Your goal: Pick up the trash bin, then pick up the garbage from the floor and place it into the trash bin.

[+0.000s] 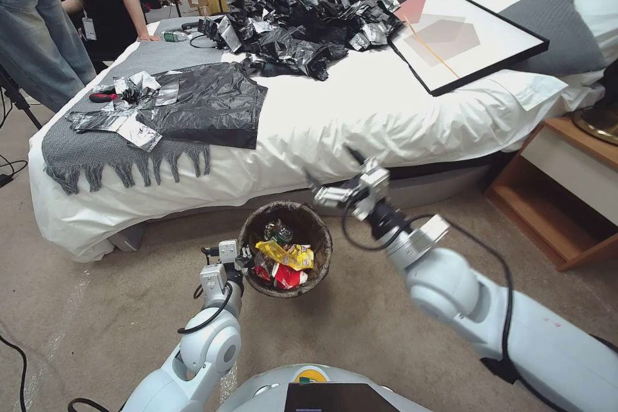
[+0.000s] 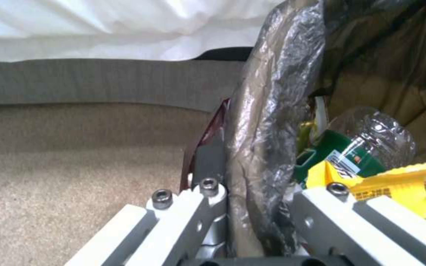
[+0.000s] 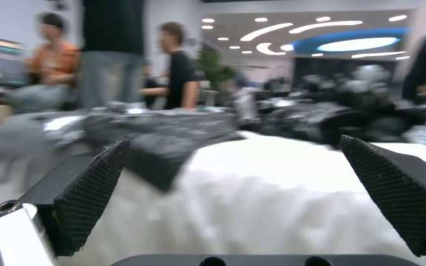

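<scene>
Two grippers on my rig, one bin, catalogued against the bin as landmark.

Item: small round brown trash bin with a dark brown-black bag liner over its rim (image 1: 315, 232), held off the beige carpet floor (image 1: 96, 322) just in front of the white-sheeted bed (image 1: 335, 109). I judge it is carried there so litter can be dropped straight in.

Item: left gripper (image 1: 244, 259), at the bin's near-left rim. Its fingers (image 2: 208, 162) are clamped on the lined wall, one outside, one inside, the liner pinched between them.

Item: garbage inside the bin: yellow snack bag (image 1: 286, 254), clear green-labelled bottle (image 2: 366, 144), red wrapper pieces (image 1: 286, 277). All lie lower down than the inner finger, clear of it.

Item: right gripper (image 1: 335, 177), above and beyond the bin's right rim, toward the bed. Its black textured fingers (image 3: 92, 195) are spread wide, holding nothing, well apart from the litter.
</scene>
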You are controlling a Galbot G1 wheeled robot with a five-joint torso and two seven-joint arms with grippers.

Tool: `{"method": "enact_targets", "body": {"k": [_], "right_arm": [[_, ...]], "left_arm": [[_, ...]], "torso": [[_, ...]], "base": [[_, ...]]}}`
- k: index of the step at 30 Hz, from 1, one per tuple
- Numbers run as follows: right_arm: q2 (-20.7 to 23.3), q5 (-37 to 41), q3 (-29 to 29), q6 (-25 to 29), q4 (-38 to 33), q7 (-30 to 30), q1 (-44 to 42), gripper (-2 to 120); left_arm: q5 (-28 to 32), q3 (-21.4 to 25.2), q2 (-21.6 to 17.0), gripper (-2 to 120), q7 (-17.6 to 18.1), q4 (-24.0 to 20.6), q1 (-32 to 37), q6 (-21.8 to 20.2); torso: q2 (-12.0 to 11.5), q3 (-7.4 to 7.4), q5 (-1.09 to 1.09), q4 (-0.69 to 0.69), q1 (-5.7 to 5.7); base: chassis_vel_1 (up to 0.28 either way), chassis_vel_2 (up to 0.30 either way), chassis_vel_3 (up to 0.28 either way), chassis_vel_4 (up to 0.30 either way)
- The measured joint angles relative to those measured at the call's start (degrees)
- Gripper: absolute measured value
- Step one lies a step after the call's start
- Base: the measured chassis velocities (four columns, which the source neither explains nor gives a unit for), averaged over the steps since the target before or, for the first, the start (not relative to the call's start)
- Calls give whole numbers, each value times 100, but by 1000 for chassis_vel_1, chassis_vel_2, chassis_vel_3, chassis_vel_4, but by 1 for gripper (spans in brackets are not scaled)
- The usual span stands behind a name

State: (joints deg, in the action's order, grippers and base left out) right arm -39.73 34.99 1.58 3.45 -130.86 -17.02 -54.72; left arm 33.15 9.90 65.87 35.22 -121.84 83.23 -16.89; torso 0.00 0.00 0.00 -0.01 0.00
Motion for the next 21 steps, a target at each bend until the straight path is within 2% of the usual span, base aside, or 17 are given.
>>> {"method": "enact_targets", "body": {"k": [3,5,6,8,11,16,21], "right_arm": [[-145,-111,-804,-340,15,-283,-316,100],[-190,-156,-1033,-410,27,-324,-438,100],[-316,-231,-1558,-555,30,-401,-802,100],[-376,-276,-1774,-586,31,-421,-994,100],[-739,-695,-2482,-544,103,-432,-1858,100],[-1014,-1080,-2722,-437,197,-416,-2389,100],[-1414,-1793,-2873,-195,444,-280,-2999,100]], "left_arm": [[-43,52,12,4,-10,-3,39,9],[-50,58,12,4,-11,-5,40,10],[-60,65,12,4,-12,-17,39,11],[-59,67,10,4,-13,-26,38,12],[-57,74,-7,4,-12,-38,39,12],[-54,75,-19,4,-9,-60,39,12],[-58,115,-42,4,-8,-79,52,13]], "torso": [[0,0,1,2,0],[0,0,1,4,0],[0,0,1,2,0],[0,0,1,1,0],[0,0,1,-2,0],[0,0,-1,1,0],[0,0,0,0,0]], "base": [[0,0,0,0],[0,0,0,0],[0,0,0,0],[0,0,0,0],[0,0,0,0],[0,0,0,0],[0,0,0,0]]}}
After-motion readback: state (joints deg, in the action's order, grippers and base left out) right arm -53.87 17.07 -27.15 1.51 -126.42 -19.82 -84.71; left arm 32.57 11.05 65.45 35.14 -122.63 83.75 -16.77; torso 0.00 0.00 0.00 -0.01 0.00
